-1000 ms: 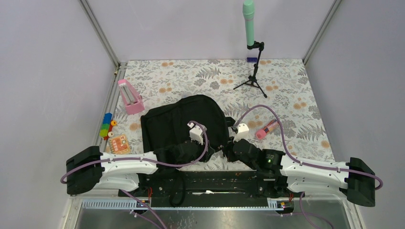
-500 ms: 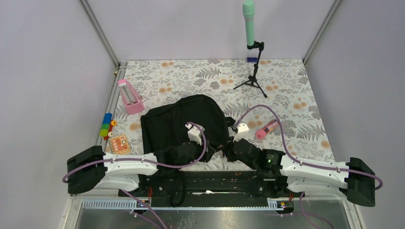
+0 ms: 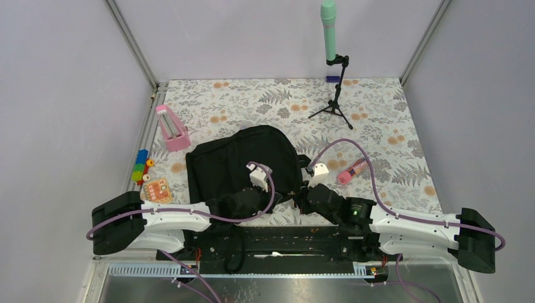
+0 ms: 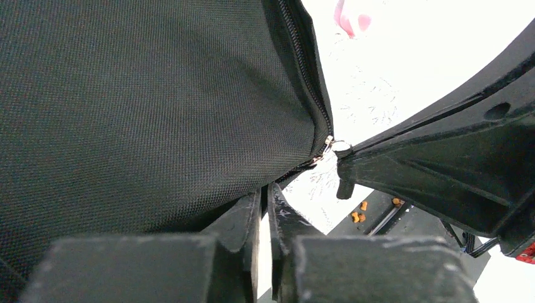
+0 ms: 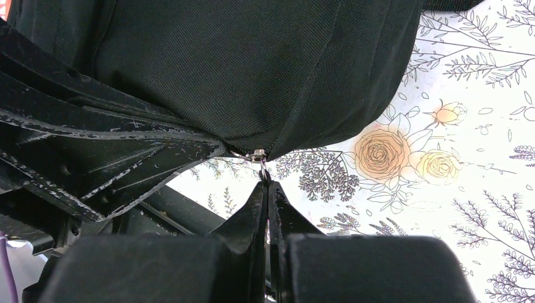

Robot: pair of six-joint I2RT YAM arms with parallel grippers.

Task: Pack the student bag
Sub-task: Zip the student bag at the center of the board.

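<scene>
student bag [image 3: 240,158] is soft, floppy fabric; right claw [image 5: 266,186] pinches its zip pull [image 5: 262,169], left claw [image 4: 265,194] nips the hem [image 4: 230,203] beside it.

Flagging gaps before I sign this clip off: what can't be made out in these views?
Top external: both grippers' fingertips, hidden under their wrists against the student bag.
Left wrist: whether the left gripper pinches fabric; its tips merge with black cloth.
Right wrist: the bag's contents, behind fabric.
Left wrist: pink object, cut off by the top edge.
</scene>
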